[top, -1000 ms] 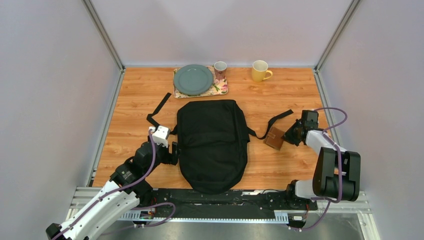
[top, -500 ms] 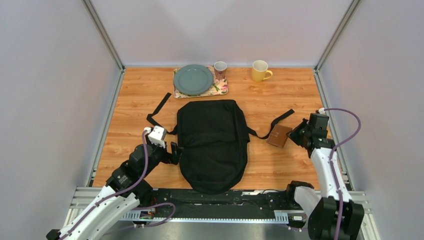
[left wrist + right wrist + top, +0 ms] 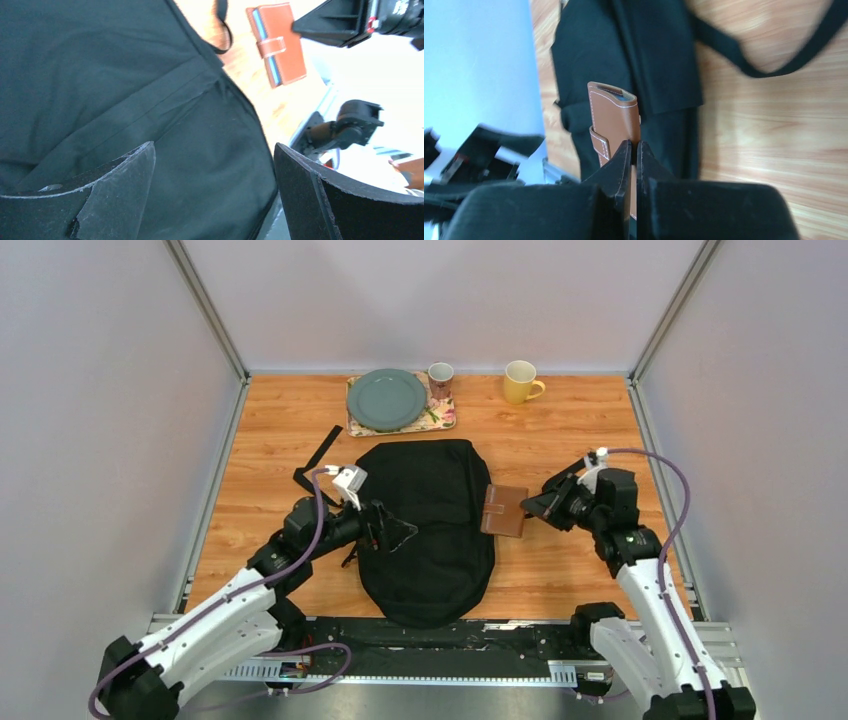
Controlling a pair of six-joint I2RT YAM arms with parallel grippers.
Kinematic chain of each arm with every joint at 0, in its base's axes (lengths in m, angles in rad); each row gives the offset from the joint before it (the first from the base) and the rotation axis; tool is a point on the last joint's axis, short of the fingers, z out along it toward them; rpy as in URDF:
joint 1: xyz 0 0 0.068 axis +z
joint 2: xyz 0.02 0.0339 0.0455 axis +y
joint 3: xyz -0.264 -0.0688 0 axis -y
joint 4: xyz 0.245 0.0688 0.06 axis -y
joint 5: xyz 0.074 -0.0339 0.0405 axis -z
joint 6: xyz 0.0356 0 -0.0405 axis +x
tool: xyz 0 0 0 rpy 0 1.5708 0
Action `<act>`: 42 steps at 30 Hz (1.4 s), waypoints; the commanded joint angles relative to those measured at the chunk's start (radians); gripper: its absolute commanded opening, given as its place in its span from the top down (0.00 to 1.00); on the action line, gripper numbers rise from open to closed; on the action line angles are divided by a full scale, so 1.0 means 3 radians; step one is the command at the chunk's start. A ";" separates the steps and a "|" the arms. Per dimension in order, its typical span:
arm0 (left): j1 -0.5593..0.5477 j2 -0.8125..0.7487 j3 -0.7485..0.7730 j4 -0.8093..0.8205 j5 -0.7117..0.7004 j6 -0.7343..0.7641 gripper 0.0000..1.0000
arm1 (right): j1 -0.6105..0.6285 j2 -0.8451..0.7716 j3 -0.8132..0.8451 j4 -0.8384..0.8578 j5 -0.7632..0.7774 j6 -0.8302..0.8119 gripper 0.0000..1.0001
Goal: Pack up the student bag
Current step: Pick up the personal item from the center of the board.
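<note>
Wood-grain table [image 3: 580,430] between grey walls [image 3: 100,390]; left pincer [image 3: 397,532] spread over student bag [image 3: 430,560], right pincer [image 3: 535,506] pinching brown wallet [image 3: 504,510].

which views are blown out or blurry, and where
Left wrist: blown-out white at frame right, near fingers sharp, wallet crisp. Right wrist: washed pale-blue left side, blurred lower left. Top external: even, sharp.

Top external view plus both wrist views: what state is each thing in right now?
student bag, lying flat, no opening showing
brown wallet, closed, held at the bag's right edge
left gripper, open over the bag
right gripper, shut on the brown wallet
plate, empty, on the tray
small cup, upright
yellow mug, upright
</note>
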 commanded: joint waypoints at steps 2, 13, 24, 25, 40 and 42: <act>0.0013 0.0422 0.0030 0.1038 0.0558 -0.0502 0.05 | 0.0602 -0.0161 -0.0279 0.0763 -0.0125 0.0633 1.00; -0.0155 0.1047 -0.0037 0.1791 0.0819 -0.0932 0.05 | 0.1365 0.0217 -0.0316 0.1331 0.0136 0.0925 1.00; -0.0258 0.1384 0.0040 0.1898 0.0947 -0.0953 0.17 | 0.1805 0.0524 -0.0208 0.1582 0.0299 0.0981 1.00; -0.0263 0.1394 0.0055 0.1888 0.0952 -0.0943 0.19 | 0.1826 0.0535 -0.0203 0.1582 0.0315 0.0986 1.00; -0.0263 0.1430 -0.0001 0.1837 0.0860 -0.0897 0.94 | 0.1903 0.0581 -0.0142 0.1695 0.0213 0.0910 0.84; -0.0263 0.1400 -0.0001 0.1796 0.0840 -0.0841 1.00 | 0.1897 0.0565 -0.0045 0.1593 0.0217 0.0752 0.65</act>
